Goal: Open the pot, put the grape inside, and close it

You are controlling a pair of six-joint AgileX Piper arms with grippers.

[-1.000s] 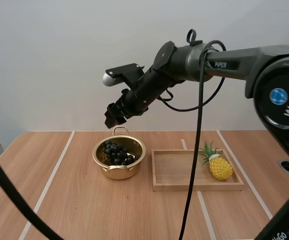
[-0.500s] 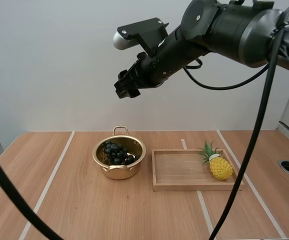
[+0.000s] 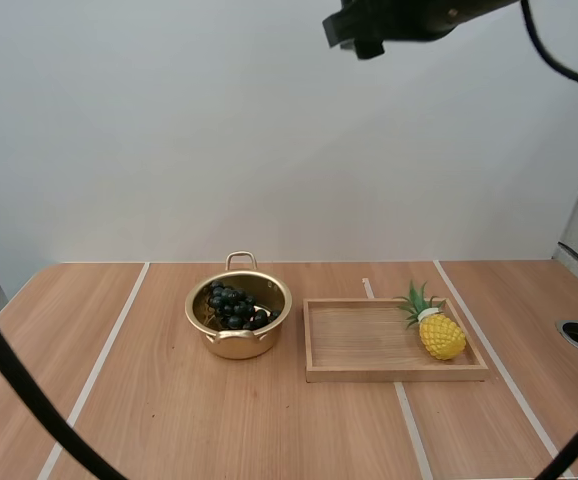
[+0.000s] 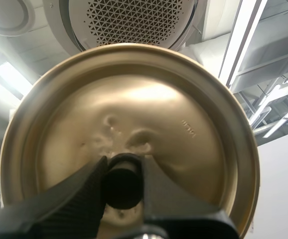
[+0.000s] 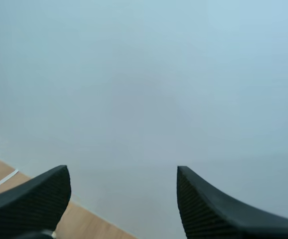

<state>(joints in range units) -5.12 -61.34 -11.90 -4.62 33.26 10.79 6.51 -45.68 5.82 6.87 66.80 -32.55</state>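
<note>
A wooden table [image 3: 169,420] crossed by pale stripes [image 3: 109,350] stands before a plain light wall [image 3: 169,130], seen from the high view. Left of the table's centre sits the pot [image 3: 237,346], a gold-coloured vessel with a loop handle at its far rim and no cover on it. The grapes [image 3: 232,305], a dark bunch, lie inside the pot, below its rim. Just beside the pot, on its right and apart from it, lies a shallow wooden tray [image 3: 394,373]. At the tray's right end rests a yellow toy pineapple [image 3: 441,336] with green leaves that point toward the tray's far edge. The right arm [image 3: 399,15] is high above the table, well clear of the pot and the tray. In the right wrist view, the right fingers [image 5: 29,191] stand wide apart with nothing between them, released, their tips turned toward the wall, with a strip of the table's edge beside one of them. In the left wrist view, the left fingers [image 4: 74,199] are clenched on the black knob [image 4: 122,184] at the centre of the lid [image 4: 184,124], one finger on each side of the knob. The lid is a round gold-coloured disc with a raised rim. Its knob side faces the camera, and it is held well away from the pot.
</note>
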